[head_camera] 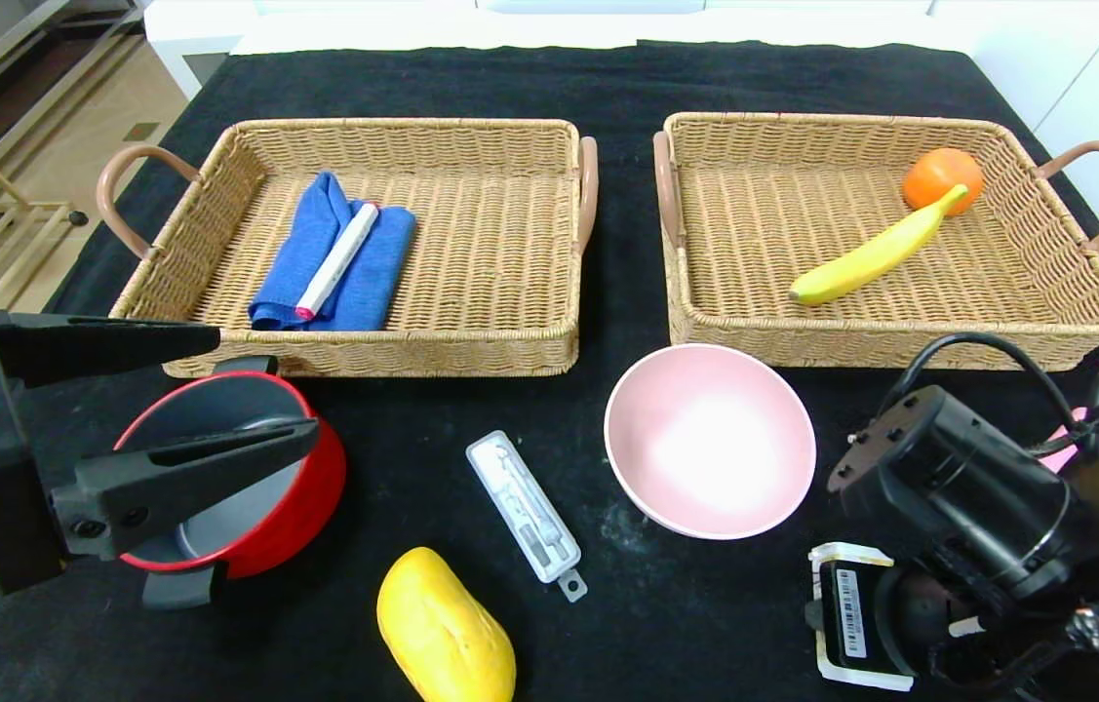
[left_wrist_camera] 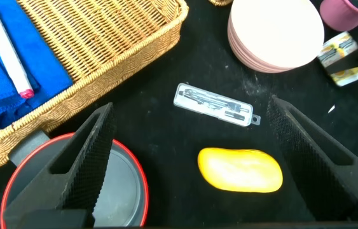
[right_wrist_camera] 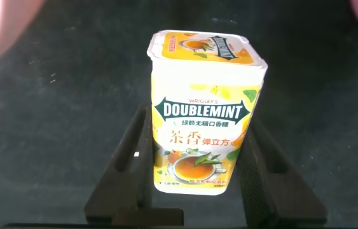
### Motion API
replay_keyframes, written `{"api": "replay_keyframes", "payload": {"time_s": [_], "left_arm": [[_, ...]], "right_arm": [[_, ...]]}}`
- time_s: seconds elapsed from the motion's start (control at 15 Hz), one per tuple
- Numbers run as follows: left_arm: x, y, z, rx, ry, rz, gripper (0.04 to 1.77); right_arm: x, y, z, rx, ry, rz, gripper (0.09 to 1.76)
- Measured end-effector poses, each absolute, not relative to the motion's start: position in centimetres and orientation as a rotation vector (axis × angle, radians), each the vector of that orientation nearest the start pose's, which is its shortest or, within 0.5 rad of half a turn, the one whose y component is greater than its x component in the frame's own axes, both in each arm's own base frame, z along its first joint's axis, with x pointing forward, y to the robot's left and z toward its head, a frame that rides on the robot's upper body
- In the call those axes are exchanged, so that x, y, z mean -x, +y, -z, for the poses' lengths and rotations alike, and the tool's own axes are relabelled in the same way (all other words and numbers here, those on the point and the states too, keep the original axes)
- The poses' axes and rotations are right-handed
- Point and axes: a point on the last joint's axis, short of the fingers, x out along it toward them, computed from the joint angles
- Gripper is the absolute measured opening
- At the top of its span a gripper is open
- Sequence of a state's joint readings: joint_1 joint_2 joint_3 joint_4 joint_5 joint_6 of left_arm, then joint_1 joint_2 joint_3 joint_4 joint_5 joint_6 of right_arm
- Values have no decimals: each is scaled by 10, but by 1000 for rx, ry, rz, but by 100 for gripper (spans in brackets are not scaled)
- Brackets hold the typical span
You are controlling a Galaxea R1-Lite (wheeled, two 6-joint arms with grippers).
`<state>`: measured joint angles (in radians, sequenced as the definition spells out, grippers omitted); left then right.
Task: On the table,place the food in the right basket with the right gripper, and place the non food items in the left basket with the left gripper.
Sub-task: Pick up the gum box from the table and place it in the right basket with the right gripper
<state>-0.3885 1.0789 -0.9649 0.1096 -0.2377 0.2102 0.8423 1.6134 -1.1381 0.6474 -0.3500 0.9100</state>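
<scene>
Sorting looks half done: banana (head_camera: 866, 257) and orange (head_camera: 941, 177) sit in the right basket (head_camera: 1076, 312), well beyond the right gripper (right_wrist_camera: 198, 175), whose fingers clasp the Doublemint box (right_wrist_camera: 203, 114). Beneath the wide-spread left gripper (head_camera: 208, 400), the red pot (head_camera: 300, 512) waits; bowl (head_camera: 710, 439), case (head_camera: 525, 507) and mango (head_camera: 444, 629) remain.

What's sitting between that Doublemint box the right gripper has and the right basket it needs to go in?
The pink bowl lies just to the left of that path, touching the front wall of the right basket. The Doublemint box sits between the fingers of the right gripper; straight ahead only bare table shows, so little blocks it.
</scene>
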Motion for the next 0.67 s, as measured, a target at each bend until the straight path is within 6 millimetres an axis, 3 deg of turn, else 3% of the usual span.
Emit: {"api": "replay_keyframes", "payload": {"time_s": [0.67], "left_arm": [[-127, -58, -297, -219, 160, 648, 172]], "right_arm": [[-146, 143, -253, -197, 831, -97, 81]]}}
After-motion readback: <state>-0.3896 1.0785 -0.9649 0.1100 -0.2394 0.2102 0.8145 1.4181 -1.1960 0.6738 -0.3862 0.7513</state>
